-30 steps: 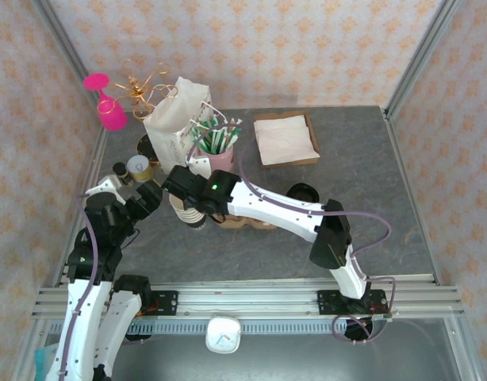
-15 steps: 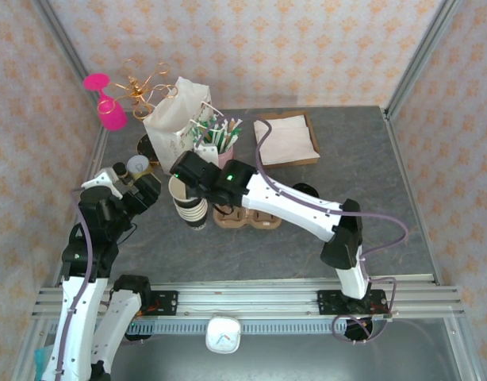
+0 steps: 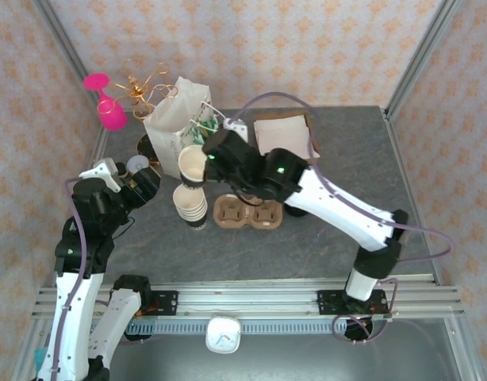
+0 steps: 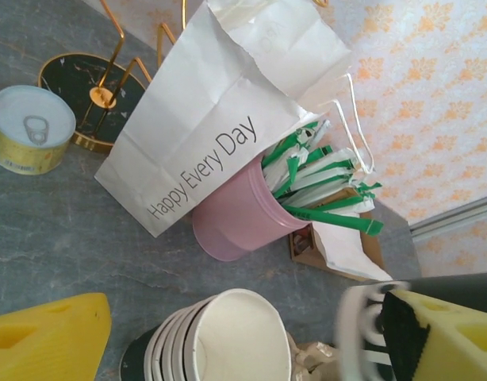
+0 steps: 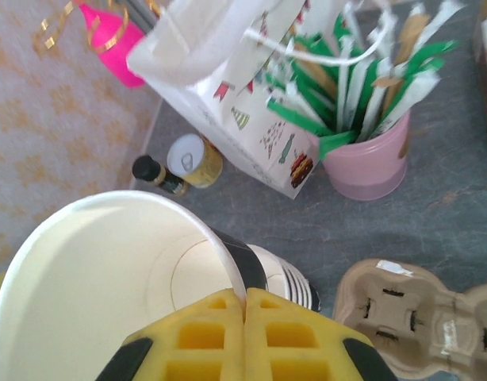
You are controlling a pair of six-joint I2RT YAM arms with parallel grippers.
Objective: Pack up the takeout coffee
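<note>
The right gripper [image 5: 245,298] is clenched on the rim of a lidless cup [image 5: 109,286] just above the cup stack [image 3: 193,208], its arm stretched over from the stack's right; the left gripper [image 4: 245,325] is spread wide, grasping nothing, just left of the stack

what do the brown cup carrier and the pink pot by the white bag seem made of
Cup carrier: probably moulded paper pulp, matte tan, soft rounded edges. Pink pot: smooth, faint sheen, maybe painted metal or plastic; the look leaves it open.

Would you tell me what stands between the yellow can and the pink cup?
The white paper bag stands between the yellow can and pink cup, in the left wrist view.
</note>
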